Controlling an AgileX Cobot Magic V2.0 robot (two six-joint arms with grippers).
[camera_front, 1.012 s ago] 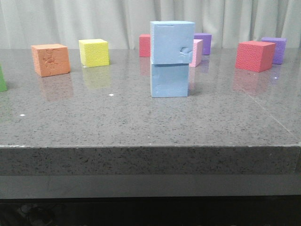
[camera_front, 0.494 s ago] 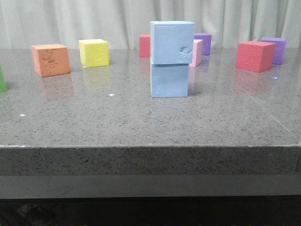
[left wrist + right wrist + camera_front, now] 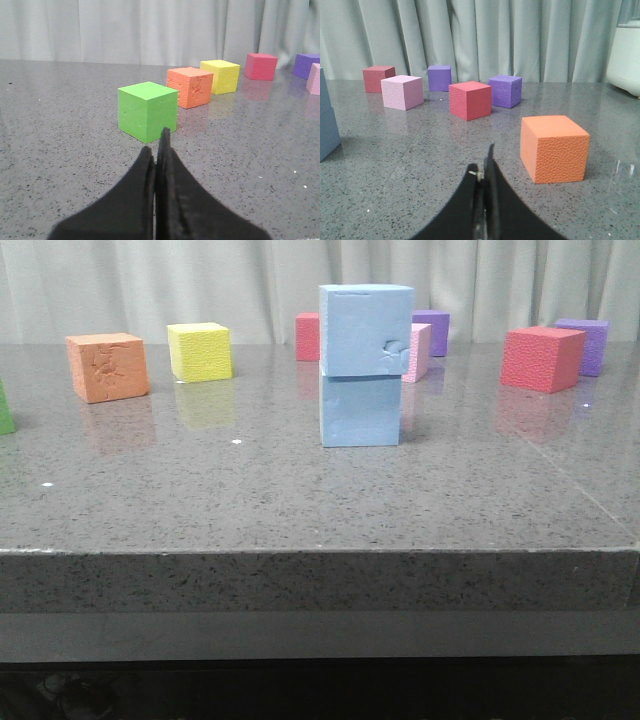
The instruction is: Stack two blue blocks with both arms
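Two light blue blocks stand stacked at the middle of the table. The upper blue block [image 3: 366,329] has a dent on its right front face and rests on the lower blue block [image 3: 360,409], slightly offset. An edge of the stack [image 3: 327,120] shows in the right wrist view. Neither arm appears in the front view. My left gripper [image 3: 156,147] is shut with nothing in it, low over the table near a green cube [image 3: 147,110]. My right gripper [image 3: 484,167] is shut and empty beside an orange cube [image 3: 553,147].
An orange cube [image 3: 107,366], yellow cube [image 3: 200,351], red cube [image 3: 541,358], pink cube [image 3: 417,351], and purple cubes [image 3: 583,346] stand round the back of the table [image 3: 300,490]. A green cube's edge [image 3: 5,410] shows at far left. A white appliance [image 3: 625,50] stands far right.
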